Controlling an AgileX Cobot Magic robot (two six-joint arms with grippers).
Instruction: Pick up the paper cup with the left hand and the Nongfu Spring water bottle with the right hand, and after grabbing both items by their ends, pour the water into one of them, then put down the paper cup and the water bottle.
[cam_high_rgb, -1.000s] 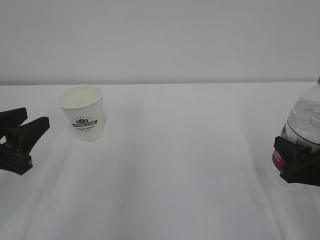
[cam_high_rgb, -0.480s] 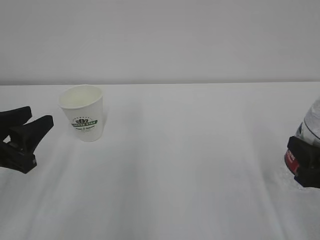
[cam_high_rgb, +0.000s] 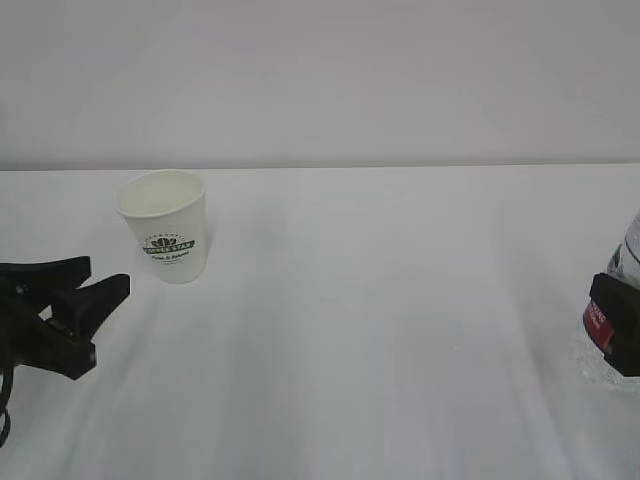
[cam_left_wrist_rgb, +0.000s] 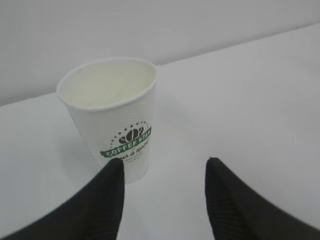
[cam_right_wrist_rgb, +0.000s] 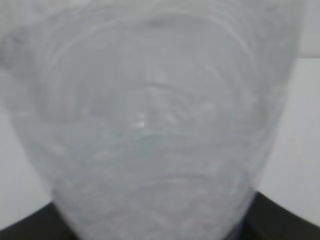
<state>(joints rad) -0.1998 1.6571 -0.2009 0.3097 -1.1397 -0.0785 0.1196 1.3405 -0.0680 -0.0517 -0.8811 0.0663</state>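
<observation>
The paper cup (cam_high_rgb: 165, 225) stands upright on the white table, white with a green logo; its cream inside looks empty (cam_left_wrist_rgb: 112, 115). My left gripper (cam_high_rgb: 105, 277) is open, low over the table in front and to the left of the cup. In the left wrist view the left gripper (cam_left_wrist_rgb: 164, 162) has its left fingertip just before the cup's base, not touching. At the right edge my right gripper (cam_high_rgb: 612, 312) is shut on the water bottle (cam_high_rgb: 632, 255), whose clear ribbed body fills the right wrist view (cam_right_wrist_rgb: 150, 125). Most of the bottle is cut off by the frame.
A white table (cam_high_rgb: 350, 350) runs back to a plain pale wall (cam_high_rgb: 320, 80). Nothing else stands on it between the cup and the bottle.
My left gripper has moved right and lower in the view, still open, nearer the cup. The right gripper has carried the bottle further right, almost out of the frame.
</observation>
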